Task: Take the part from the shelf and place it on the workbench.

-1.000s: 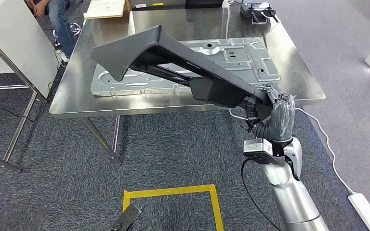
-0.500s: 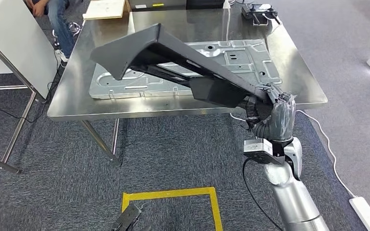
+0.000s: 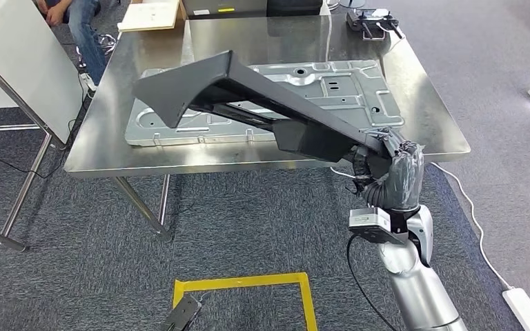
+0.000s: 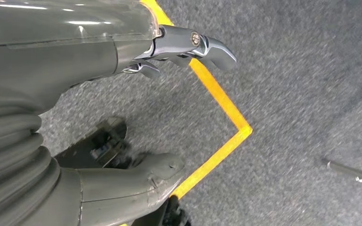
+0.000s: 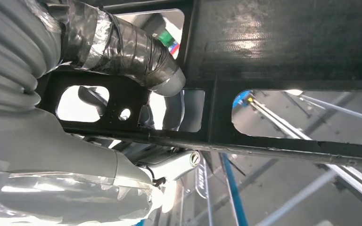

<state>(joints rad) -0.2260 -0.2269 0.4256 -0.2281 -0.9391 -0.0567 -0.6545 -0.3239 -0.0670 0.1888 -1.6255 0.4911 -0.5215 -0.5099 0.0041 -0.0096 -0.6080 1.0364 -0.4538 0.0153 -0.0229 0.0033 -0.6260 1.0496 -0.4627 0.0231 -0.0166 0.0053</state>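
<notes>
The part [image 3: 248,89] is a long black angled panel, held tilted over the steel workbench [image 3: 179,165]. Its wide end hangs above the table's left half. My right hand [image 3: 390,169] grips its narrow end just off the workbench's near right edge. In the right wrist view the taped thumb [image 5: 122,47] presses on the part's [image 5: 283,42] black frame beside its cutouts. My left hand [image 4: 75,94] hangs over the carpet, its fingers [image 4: 188,44] apart and holding nothing.
A silver stamped metal sheet [image 3: 345,83] lies on the workbench under the part. A handheld controller [image 3: 373,17] and a flat board [image 3: 152,14] lie at the far edge. A person [image 3: 83,27] sits at the back left. Yellow floor tape [image 3: 241,283] and a power strip [image 3: 524,310] are near me.
The whole view has shifted slightly, so the camera moved. My right hand and the part sit a little lower in the picture, still in the same grip.
</notes>
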